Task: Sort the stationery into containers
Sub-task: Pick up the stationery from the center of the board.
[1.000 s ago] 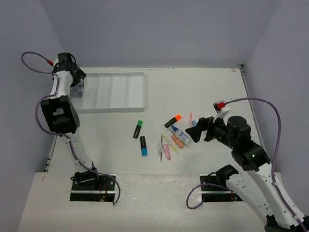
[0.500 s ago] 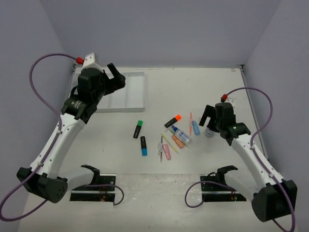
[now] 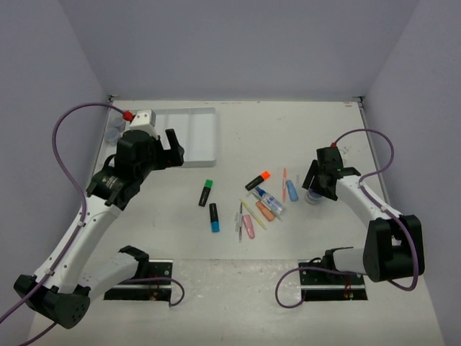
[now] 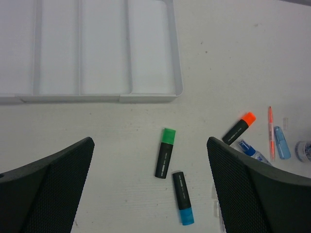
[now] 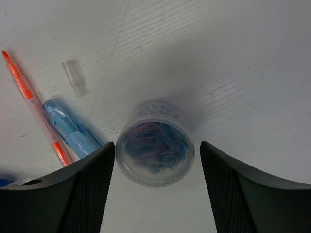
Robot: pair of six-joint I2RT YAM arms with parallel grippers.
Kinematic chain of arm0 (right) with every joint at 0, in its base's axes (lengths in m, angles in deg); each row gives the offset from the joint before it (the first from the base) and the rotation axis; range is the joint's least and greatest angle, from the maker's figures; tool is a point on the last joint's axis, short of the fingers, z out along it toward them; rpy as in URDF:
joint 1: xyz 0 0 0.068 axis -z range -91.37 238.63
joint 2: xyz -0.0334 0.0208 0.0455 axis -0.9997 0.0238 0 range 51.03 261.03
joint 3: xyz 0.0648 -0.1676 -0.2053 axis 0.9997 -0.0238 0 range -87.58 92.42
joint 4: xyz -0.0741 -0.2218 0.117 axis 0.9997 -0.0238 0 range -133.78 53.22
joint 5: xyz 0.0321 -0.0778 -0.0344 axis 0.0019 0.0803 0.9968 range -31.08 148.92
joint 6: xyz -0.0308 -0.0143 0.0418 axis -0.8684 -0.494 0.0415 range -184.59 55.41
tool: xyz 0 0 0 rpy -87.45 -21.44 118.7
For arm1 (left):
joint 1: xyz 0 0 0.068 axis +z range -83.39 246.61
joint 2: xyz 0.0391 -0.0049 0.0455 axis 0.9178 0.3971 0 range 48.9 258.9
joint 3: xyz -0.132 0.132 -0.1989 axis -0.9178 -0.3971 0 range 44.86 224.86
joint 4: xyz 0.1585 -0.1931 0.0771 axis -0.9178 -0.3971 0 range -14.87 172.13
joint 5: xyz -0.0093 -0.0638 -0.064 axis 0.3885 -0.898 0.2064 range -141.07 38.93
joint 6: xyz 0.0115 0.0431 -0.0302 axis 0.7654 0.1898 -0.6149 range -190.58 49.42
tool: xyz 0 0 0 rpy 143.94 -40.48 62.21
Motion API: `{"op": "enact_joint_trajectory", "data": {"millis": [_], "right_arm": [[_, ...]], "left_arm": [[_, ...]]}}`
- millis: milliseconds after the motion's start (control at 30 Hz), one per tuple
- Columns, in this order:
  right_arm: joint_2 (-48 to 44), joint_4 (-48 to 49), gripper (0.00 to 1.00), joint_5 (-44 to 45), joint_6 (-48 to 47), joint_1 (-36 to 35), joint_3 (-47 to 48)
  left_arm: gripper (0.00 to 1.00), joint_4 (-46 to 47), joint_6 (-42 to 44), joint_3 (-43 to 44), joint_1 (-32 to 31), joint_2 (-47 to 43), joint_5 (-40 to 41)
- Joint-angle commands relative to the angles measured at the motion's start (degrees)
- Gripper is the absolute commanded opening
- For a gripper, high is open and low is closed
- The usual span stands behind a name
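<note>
The thing to grab next, I think, is the little round pot (image 5: 154,145) full of paper clips. It stands upright on the tabletop (image 3: 324,130), on the right side. The right end effector (image 3: 315,187) hangs straight over it, looking down on its lid. The two fingers (image 5: 77,189) are apart, one on each side of the pot. The left finger is right up against the pot's side, and I cannot tell if it touches. There is a thin gap on the other side, so the pot is not squeezed yet.

The pot is round, so it has no long way and no short way. The fingers can close on it from any side. The right arm is much nearer to it than the left arm.

Just beside the pot lie a blue highlighter (image 5: 73,126), an orange pen (image 5: 34,102) and a small clear cap (image 5: 74,77). They are close to the left finger, so it could bump them.

The white tray (image 3: 205,148) sits far off at the back left, well apart from the pot.

The left end effector (image 3: 171,148) is wide apart and holds nothing. It hangs near the tray, above the green marker (image 4: 165,153).
</note>
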Motion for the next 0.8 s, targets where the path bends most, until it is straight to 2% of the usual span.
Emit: {"op": "enact_joint_trajectory", "data": {"millis": [0, 133, 167, 400, 633, 767], "right_arm": [[1.1, 2.1, 0.71, 0.0, 0.9, 0.5, 2.7], [1.5, 1.9, 0.65, -1.5, 0.2, 0.5, 2.7], [1.7, 1.7, 0.6, -1.4, -0.1, 0.5, 2.7], [-0.2, 0.2, 0.18, -1.4, -1.6, 0.5, 3.0], [-6.4, -6.7, 0.04, -3.3, -4.4, -0.8, 9.6], [-5.2, -13.6, 0.01, -7.5, -7.4, -6.1, 19.6]], "left_arm": [[1.0, -0.5, 4.5, -1.4, 0.0, -0.1, 2.2], [1.0, 0.5, 4.8, -2.8, 0.1, 0.9, 2.0], [1.0, 0.7, 4.8, -3.1, 0.1, 1.1, 1.7], [1.0, 1.7, 5.0, -3.2, 0.1, 2.2, -0.5], [1.0, 5.3, 2.2, -1.5, 0.0, 5.5, -13.9], [1.0, 15.1, 0.9, -3.9, -3.4, 6.7, -20.4]]}}
